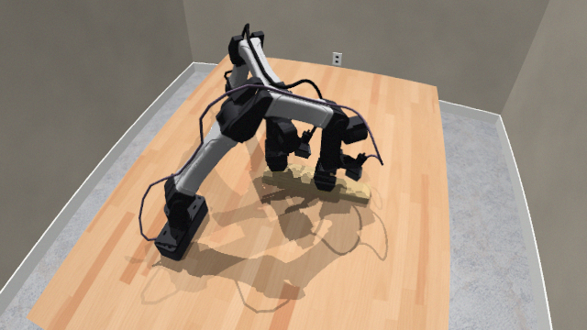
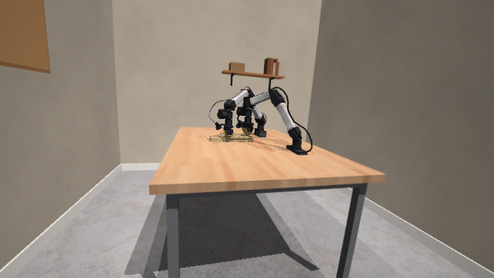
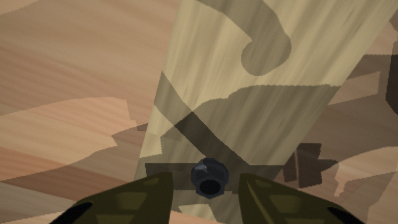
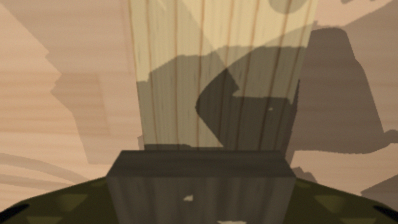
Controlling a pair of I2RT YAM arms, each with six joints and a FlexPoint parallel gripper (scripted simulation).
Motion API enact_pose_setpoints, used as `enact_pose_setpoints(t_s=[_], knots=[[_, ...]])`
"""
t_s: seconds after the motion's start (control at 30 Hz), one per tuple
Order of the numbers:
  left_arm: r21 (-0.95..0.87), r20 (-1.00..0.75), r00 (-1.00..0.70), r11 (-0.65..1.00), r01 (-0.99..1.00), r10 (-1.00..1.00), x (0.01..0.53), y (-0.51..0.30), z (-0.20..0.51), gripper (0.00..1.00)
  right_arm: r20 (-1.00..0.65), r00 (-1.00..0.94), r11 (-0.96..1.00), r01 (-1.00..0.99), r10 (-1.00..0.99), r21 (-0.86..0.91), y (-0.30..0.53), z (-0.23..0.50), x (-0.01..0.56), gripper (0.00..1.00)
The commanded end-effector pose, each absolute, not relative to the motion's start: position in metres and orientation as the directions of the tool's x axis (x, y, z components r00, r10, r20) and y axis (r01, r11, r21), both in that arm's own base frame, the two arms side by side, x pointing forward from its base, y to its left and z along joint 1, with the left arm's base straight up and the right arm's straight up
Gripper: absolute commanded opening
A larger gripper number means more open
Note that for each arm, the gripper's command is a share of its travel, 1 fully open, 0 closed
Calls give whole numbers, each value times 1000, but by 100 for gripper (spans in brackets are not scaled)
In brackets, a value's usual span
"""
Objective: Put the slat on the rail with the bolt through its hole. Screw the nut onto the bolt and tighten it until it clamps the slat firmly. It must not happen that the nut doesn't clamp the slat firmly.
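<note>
The light wood slat [image 3: 200, 40] [image 4: 150, 200] lies lengthwise on the rail [image 1: 359, 189] [image 4: 220, 30], whose bare end shows beyond the slat's end face in the right wrist view. A dark nut [image 3: 201, 168] sits above the slat's surface near one end. A black round hollow shows in it; the bolt cannot be told apart there. My left gripper [image 1: 277, 169] [image 2: 247, 133] [image 3: 205, 181] points down with a fingertip on each side of the nut, with visible gaps. My right gripper [image 1: 325, 188] [image 2: 228, 135] is shut on the slat's sides near its other end. The slat's hole is hidden.
Both arms stand on the wooden table [image 1: 404, 257] [image 2: 216, 166], their bases on the same side of the rail. The two wrists are close together over the rail. Cables loop beside the arms, and their shadows cross the wood.
</note>
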State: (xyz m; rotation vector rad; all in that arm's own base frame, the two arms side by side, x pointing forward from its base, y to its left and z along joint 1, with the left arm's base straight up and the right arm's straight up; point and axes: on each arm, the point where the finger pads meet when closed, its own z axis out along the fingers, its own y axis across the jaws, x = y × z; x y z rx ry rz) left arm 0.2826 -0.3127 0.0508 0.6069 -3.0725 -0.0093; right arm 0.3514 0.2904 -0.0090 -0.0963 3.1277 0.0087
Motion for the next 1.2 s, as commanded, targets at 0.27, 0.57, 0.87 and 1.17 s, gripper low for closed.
enact_pose_setpoints(t_s=[0.27, 0.57, 0.87, 1.17], knots=[[-9, -3, -923, 923, -385, -385, 286, -315, 59, 36, -25, -998, 998, -61, -60, 14, 292, -4, 354, 67], [-8, -3, -923, 923, -385, -385, 286, -315, 57, 36, -25, -998, 998, -61, -60, 14, 292, -4, 354, 67], [-8, -3, -923, 923, -385, -386, 286, -315, 55, 36, -25, -998, 998, -61, -60, 14, 292, -4, 354, 67], [-8, -3, -923, 923, -385, -386, 286, -315, 53, 36, -25, -998, 998, -61, -60, 14, 292, -4, 354, 67]])
